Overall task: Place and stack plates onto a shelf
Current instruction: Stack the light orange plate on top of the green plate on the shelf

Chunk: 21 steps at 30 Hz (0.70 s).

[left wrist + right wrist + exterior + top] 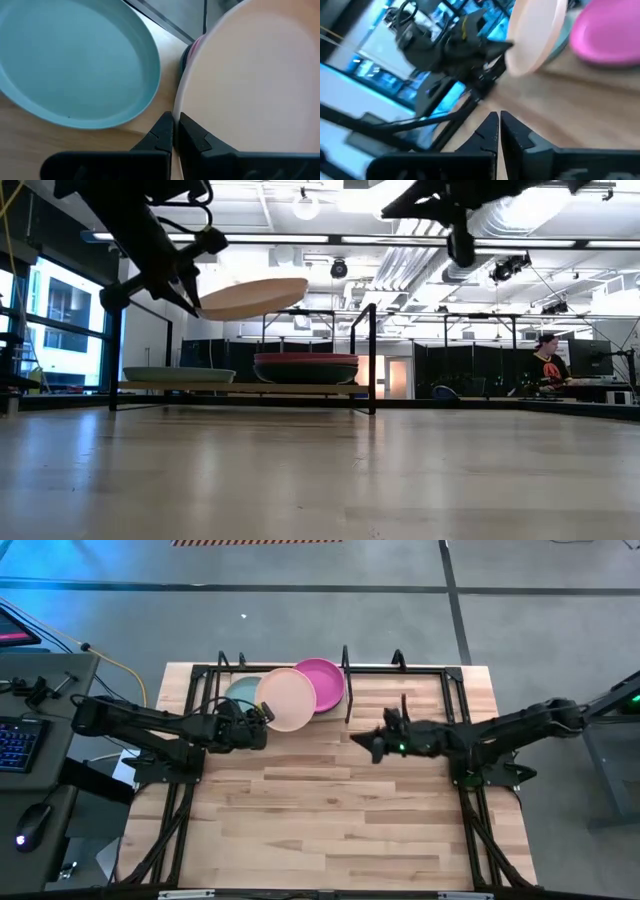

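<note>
Pink plate: pale, round, shallow; raised above the shelf, tilted, overlapping the light teal plate and magenta plate
My left gripper: fingers clamped on the pink plate's rim
My right gripper: fingers pressed together, holding nothing, above the bare table
Magenta plate: topmost on a stack on the shelf

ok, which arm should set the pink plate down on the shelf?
Left. The left gripper already grips the light pink plate by its rim, held in the air over the shelf, beside the magenta stack. The right gripper is shut, empty, mid-table.
</note>
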{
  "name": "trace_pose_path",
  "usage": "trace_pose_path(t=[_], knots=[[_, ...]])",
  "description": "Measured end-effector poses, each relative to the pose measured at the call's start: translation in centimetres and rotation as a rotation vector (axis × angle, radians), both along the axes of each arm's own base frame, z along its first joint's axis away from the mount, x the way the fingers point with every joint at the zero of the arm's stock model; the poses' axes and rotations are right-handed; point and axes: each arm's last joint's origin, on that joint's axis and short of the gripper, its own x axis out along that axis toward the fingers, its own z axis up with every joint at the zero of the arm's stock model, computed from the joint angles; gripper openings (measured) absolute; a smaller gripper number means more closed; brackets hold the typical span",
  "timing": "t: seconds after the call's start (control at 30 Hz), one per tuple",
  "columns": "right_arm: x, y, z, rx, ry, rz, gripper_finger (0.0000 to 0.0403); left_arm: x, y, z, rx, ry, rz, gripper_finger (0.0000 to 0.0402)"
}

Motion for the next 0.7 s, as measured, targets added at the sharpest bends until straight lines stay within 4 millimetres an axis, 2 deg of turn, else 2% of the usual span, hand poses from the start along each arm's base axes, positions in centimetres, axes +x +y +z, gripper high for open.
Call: trace_pose_path(t=[0.1,0.17,0.5,0.6,0.7], knots=[[1.0,-1.3,1.3,-0.061,0.082,-0.042,0.001,0.0,0.0,0.0,0.003,0.013,-0.01,0.0],[2.1,-2.3,2.0,-0.072,0.124,-0.065,0.0033,0.0,0.0,0.0,0.0,0.014,-0.014,0.0],[9.0,-7.1,1.7,-0.04,0.254,-0.142,0.024,0.6,-0.5,0.4,0.031,0.014,-0.098,0.0],[10.0,-8.3,1.8,-0.018,0.251,-0.122,0.0279,0.4,-0.8,0.7,0.039,0.009,-0.122,0.0],[10.1,-9.1,1.7,-0.009,0.252,-0.127,0.0292,0.1,-0.9,1.2,0.052,0.003,-0.137,0.0]])
